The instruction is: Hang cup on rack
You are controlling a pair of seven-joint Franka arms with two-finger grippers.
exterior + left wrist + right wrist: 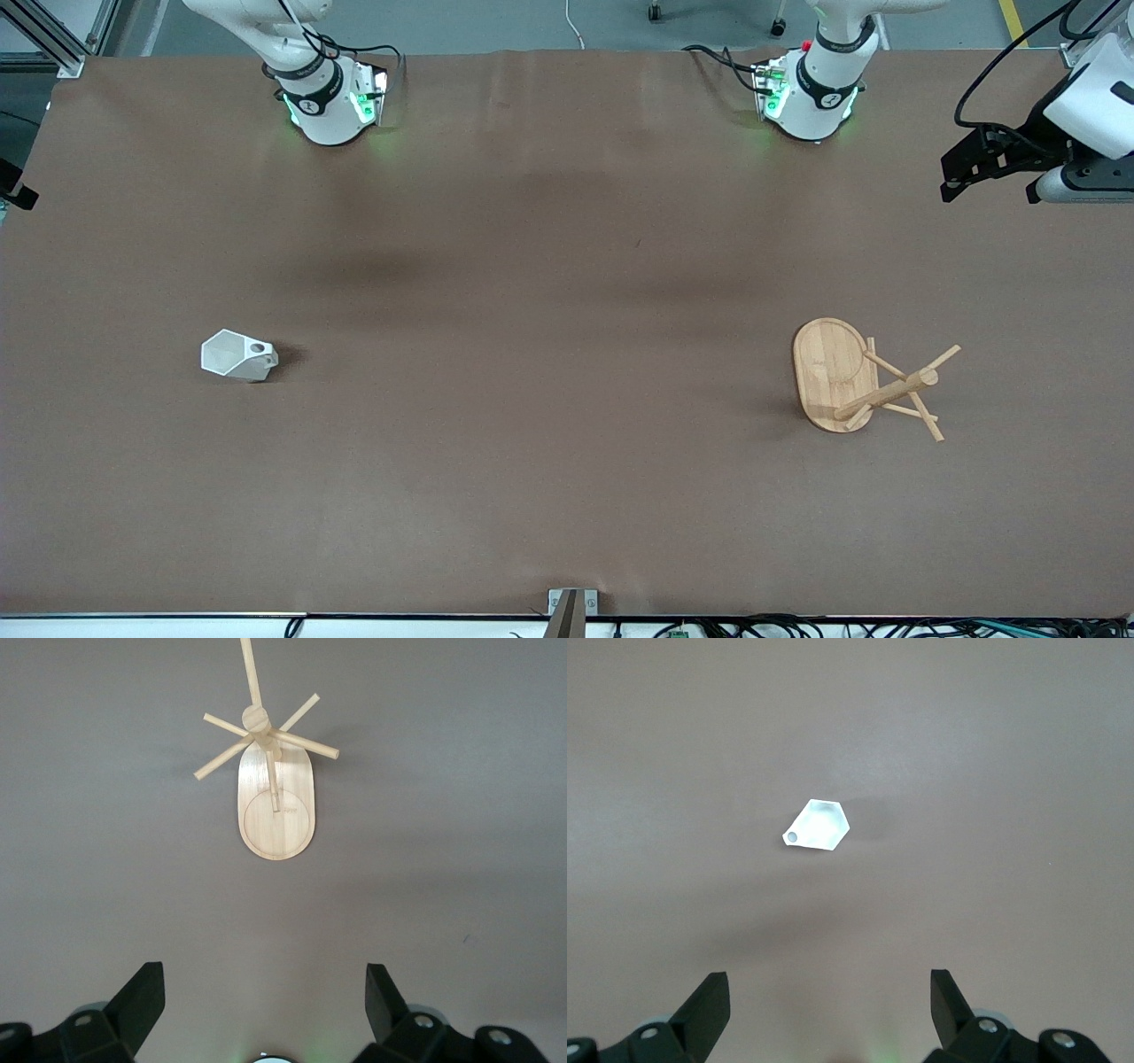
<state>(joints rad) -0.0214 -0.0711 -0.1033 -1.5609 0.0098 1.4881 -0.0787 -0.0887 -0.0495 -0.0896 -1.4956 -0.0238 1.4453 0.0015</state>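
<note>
The white faceted cup [237,356] sits on the brown table toward the right arm's end, with its pierced handle pointing toward the table's middle. It also shows in the right wrist view [818,826]. My right gripper [829,976] is open and empty, high above the table, apart from the cup. The bamboo rack [833,377] stands on its oval base toward the left arm's end, and its pegs [912,385] are bare. The rack also shows in the left wrist view [275,811]. My left gripper [264,970] is open and empty. In the front view it [955,182] hangs high near that end's edge.
The two arm bases [328,97] [811,93] stand along the table's edge farthest from the front camera. A small metal bracket [571,610] sits at the edge nearest that camera. Cables run past that edge.
</note>
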